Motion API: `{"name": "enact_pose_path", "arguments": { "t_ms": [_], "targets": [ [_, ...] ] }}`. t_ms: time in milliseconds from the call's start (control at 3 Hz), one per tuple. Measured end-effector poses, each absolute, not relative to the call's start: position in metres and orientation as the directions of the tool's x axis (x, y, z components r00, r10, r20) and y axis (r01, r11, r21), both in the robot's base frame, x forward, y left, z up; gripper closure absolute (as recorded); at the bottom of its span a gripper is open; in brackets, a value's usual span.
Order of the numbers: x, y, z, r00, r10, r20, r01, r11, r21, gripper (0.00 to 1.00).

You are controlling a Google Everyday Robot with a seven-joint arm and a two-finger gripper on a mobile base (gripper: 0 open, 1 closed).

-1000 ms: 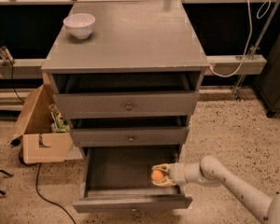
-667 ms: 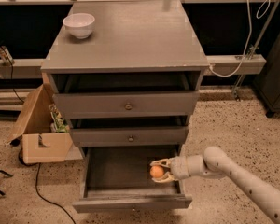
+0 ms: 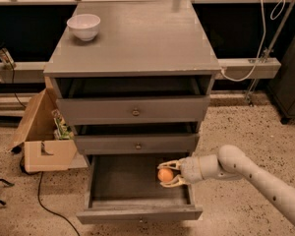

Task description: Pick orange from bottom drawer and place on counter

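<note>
Currently, item one: orange (image 3: 164, 175), small and round, held in the gripper (image 3: 163, 174), jaws clamped on it, one showing above it and one below it in the view. Location: inside the open bottom drawer (image 3: 137, 214), right side, close to the right wall, over the dark floor; it has left the floor. Change against the two earlier views: orange and gripper sit slightly higher in the frame, and the arm's elbow is likewise raised. This is judged a lift begun with the grasp secure. Task standing: pick largely done; withdrawal from the drawer and the carry up to the counter (image 3: 137, 38) remain. Orientation: a sphere, so no long axis to record; stem end not discernible, so no facing given. Item two: counter, grey and flat, bearing a white bowl (image 3: 84, 26) near its left rear corner. Item three: upper drawers (image 3: 135, 111), both standing slightly out over the bottom drawer's rear; judged a snag risk should the lift go straight up.
</note>
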State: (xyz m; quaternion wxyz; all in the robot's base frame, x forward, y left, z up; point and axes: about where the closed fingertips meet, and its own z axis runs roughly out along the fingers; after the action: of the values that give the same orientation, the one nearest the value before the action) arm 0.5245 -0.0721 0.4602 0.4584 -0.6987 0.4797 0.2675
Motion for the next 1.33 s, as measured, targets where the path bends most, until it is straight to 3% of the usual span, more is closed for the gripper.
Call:
{"name": "enact_pose_path", "arguments": {
  "t_ms": [667, 1333],
  "targets": [
    [0.537, -0.068, 0.579, 0.392, -0.415, -0.821, -0.918, -0.113, -0.381, 1.00],
    [0.564, -0.074, 0.749, 0.375, -0.526, -0.763, -0.909, -0.047, -0.414, 1.00]
  ]
}}
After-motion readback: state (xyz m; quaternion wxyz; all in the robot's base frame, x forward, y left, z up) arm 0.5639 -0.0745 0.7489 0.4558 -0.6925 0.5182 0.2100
